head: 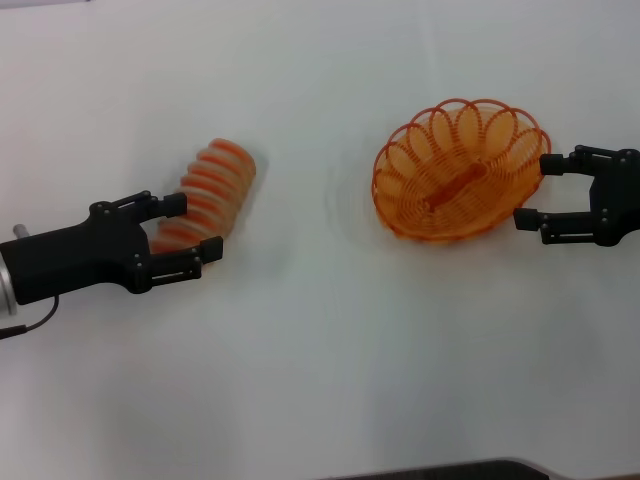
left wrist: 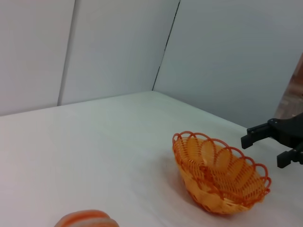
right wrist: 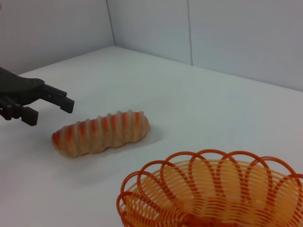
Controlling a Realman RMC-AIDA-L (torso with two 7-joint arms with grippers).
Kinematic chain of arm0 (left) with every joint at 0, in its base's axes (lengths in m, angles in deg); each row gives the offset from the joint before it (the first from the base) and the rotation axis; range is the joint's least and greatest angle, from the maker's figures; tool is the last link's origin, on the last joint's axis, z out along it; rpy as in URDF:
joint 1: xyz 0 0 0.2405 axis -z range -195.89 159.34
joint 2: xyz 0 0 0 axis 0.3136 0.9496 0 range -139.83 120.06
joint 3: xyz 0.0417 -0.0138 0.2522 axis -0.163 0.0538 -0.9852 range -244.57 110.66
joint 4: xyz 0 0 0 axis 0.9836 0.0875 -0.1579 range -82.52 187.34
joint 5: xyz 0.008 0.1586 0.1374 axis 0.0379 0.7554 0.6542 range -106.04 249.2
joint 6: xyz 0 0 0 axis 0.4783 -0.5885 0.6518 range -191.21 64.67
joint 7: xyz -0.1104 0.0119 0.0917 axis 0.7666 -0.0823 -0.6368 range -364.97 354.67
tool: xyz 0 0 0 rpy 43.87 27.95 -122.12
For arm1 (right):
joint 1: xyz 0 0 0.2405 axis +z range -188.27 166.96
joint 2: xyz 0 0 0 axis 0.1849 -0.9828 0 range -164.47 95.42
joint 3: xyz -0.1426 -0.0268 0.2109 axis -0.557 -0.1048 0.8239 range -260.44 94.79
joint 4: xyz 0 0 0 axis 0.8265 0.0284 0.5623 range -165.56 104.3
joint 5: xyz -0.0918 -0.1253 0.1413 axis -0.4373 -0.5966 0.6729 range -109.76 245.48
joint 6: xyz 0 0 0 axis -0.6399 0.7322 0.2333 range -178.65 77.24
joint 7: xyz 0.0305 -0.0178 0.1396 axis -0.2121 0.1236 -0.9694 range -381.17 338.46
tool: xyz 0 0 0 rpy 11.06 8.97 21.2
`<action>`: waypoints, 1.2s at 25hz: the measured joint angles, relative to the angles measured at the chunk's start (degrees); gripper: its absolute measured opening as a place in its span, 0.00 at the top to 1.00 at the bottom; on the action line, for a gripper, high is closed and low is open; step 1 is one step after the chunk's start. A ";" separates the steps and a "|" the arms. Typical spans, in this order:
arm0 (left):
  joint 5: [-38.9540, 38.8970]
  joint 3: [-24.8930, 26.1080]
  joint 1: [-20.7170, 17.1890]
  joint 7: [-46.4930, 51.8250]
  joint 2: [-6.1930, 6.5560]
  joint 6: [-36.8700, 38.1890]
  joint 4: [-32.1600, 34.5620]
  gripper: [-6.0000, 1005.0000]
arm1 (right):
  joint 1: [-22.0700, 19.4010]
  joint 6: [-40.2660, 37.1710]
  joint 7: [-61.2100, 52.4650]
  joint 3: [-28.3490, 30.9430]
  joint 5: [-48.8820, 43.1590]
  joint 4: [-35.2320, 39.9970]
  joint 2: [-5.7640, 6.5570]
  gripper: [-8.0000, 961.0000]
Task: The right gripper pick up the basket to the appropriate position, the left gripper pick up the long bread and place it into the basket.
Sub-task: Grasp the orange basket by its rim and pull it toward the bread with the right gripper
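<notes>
- A plain white counter fills the scene, with pale walls rising behind it in the wrist views.
- The basket, the landmark here, sits tilted on the counter and holds nothing.
- The long bread lies well apart from the basket, towards the robot's left.
- The left gripper is at the bread's end farthest from the basket, its fingers spread wide on either side of the loaf, apparently lined up for a grasp.
- The right gripper is spread wide at the basket's rim, on the side away from the bread, likely ready to pinch the wire.
</notes>
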 joint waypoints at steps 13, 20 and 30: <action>0.07 0.22 -0.17 0.00 0.00 0.36 0.10 0.16 | -0.08 -0.02 0.00 0.33 0.00 -0.01 0.00 0.05; 0.07 0.25 -0.17 0.00 0.00 0.08 -0.03 0.16 | 0.09 -0.99 0.10 1.21 2.40 1.86 -0.11 0.05; 0.07 0.27 -0.01 0.00 0.00 -0.03 -0.17 0.16 | 2.14 -1.64 -10.24 4.22 5.14 3.70 0.65 0.05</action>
